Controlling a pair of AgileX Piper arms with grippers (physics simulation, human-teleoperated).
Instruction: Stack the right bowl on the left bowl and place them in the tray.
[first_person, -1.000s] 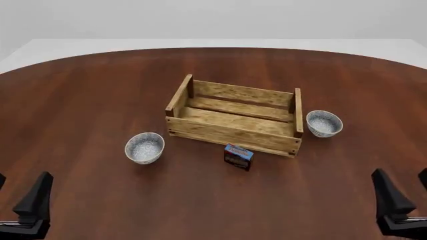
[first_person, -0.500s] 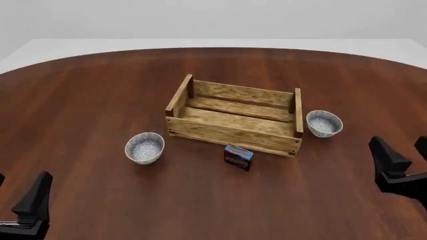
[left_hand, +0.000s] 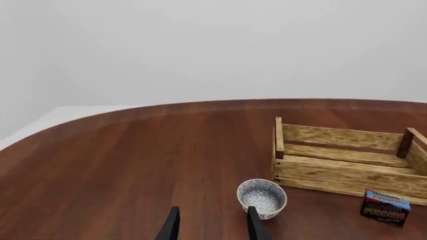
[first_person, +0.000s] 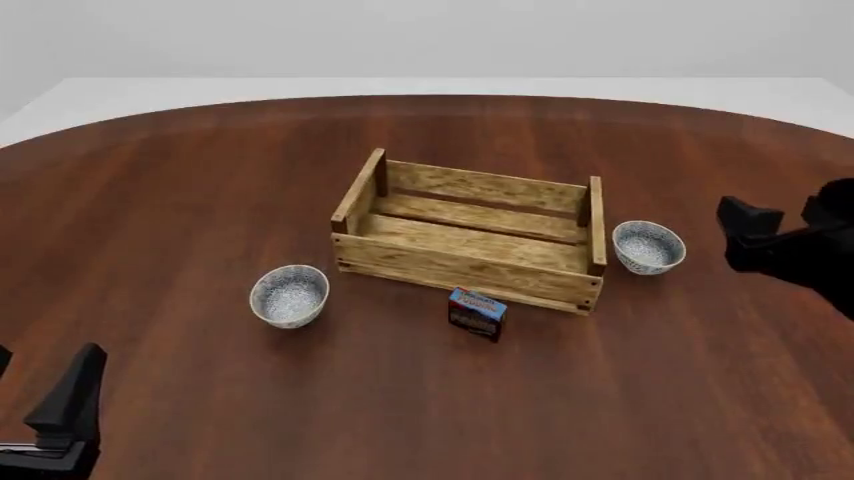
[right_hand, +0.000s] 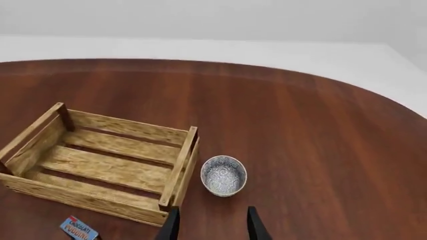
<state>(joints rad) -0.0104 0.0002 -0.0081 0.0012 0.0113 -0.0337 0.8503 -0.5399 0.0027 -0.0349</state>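
Right bowl (first_person: 649, 247): upright on the surface (first_person: 200, 200), just beside the right end of the tray (first_person: 467, 232), not touching it as far as can be told. Left bowl (first_person: 288, 296): upright, near the tray's front left corner, clearly apart from it. Nothing stacked yet; tray holds nothing.

Bowls: small, round, deep-sided, narrowing to a small foot; speckled grey-white inside, patterned outside, glazed look. Judged rigid, light, smooth and likely slippery; ceramic in appearance, so treated as breakable. Best hold judged to be the rim wall, one finger inside and one outside, from above; pinching across the full width looks less secure on a curved glazed side. Matching shapes should nest readily if centred.

Tray: light-brown slatted wood, rough grain, raised corner posts, gaps between floor slats. Stiff, ample room for the stack; posts and side rails to be cleared on the way in.

Small blue-topped carton (first_person: 477, 312): just in front of the tray's front rail, between the bowls, a possible obstacle on a low path.

Right gripper (first_person: 781, 228): above the surface to the right of the right bowl, fingers (right_hand: 252, 224) spread, empty. Left gripper (left_hand: 210, 225): near the front left edge, well short of the left bowl, fingers spread, empty.

Surface: dark polished wood, smooth; bowls may slide if nudged.
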